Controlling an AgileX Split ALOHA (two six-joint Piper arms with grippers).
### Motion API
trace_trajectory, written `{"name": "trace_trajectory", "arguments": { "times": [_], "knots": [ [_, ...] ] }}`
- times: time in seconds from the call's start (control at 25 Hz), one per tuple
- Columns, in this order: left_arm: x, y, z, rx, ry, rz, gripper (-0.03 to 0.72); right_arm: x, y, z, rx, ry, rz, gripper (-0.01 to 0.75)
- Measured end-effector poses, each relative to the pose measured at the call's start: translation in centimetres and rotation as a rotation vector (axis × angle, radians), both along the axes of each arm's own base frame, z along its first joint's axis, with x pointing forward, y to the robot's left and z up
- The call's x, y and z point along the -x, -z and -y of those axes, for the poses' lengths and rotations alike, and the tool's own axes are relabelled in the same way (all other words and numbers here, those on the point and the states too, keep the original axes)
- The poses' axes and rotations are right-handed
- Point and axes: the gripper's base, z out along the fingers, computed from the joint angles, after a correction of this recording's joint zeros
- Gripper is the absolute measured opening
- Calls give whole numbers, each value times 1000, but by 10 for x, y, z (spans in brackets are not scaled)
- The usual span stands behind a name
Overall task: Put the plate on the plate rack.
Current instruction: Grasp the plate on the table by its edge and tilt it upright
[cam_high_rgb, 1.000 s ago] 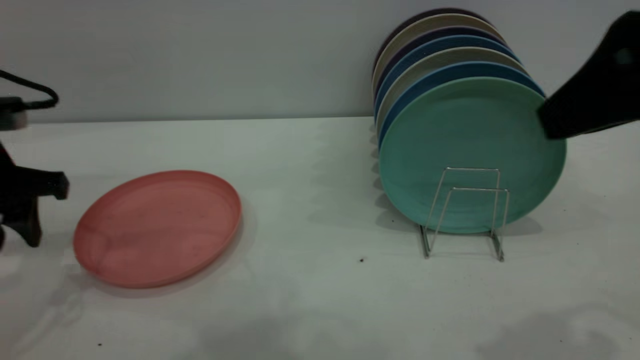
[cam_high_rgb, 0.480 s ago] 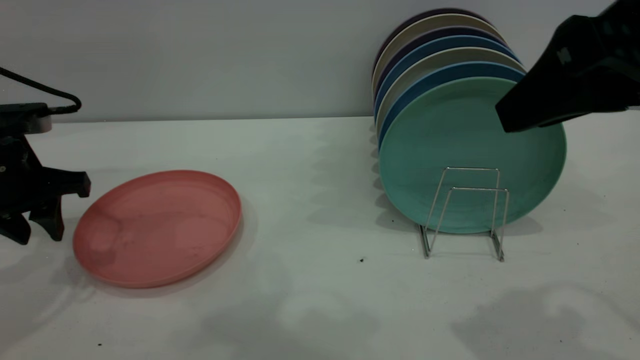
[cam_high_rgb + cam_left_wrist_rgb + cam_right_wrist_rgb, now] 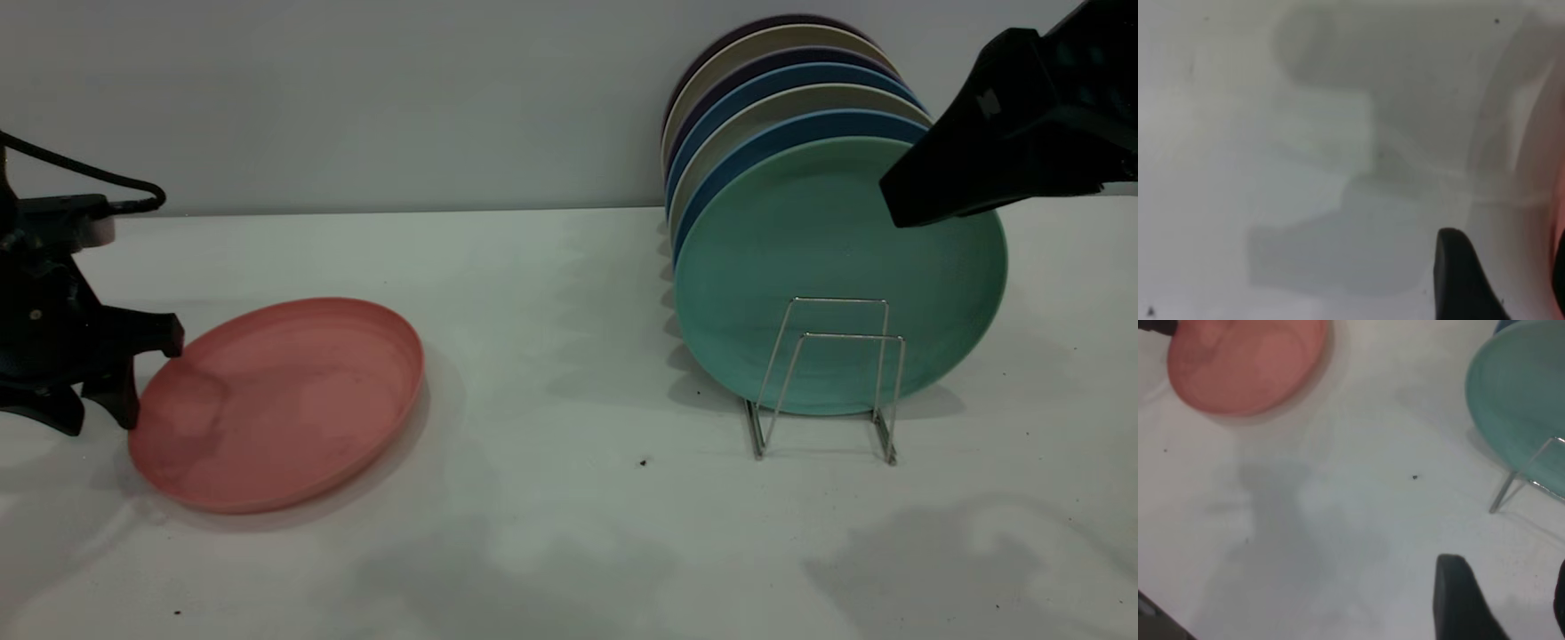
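The salmon-pink plate (image 3: pixel 284 404) lies on the white table at the left; it also shows in the right wrist view (image 3: pixel 1245 360). My left gripper (image 3: pixel 147 372) is open at the plate's left rim, one finger over the rim and one beside it, low at the table. In the left wrist view the gripper (image 3: pixel 1511 287) shows a strip of pink rim (image 3: pixel 1559 220) at its side. The wire plate rack (image 3: pixel 827 382) stands at the right with its front loops free. My right gripper (image 3: pixel 1505 607) is open and empty, held high in front of the racked plates (image 3: pixel 898 209).
A teal-green plate (image 3: pixel 836 267) stands foremost in the rack, with several blue, cream and dark plates behind it. The teal plate (image 3: pixel 1525 407) and a rack wire (image 3: pixel 1518 477) show in the right wrist view. A wall runs behind the table.
My left gripper has moved right up to the plate's left rim, and the plate has shifted slightly. My right arm swung left over the racked plates, then held still.
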Motion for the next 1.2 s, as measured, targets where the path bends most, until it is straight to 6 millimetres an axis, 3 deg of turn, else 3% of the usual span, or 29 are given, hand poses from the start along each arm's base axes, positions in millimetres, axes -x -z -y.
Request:
{"name": "trace_trajectory", "arguments": {
  "times": [0.4, 0.88, 1.0, 1.2],
  "knots": [
    [-6, 5, 22, 12, 61, 35, 381, -1, -2, -1, -48, 32, -12, 362],
    [-14, 22, 21, -12, 112, -13, 372, -3, -3, -1, -44, 43, 11, 362],
    [-17, 23, 22, -6, 117, 12, 315, -3, -3, 0, -45, 44, 12, 362],
    [-21, 24, 24, 6, 126, 58, 144, -3, -3, 0, -46, 47, 14, 362]
  ]
}}
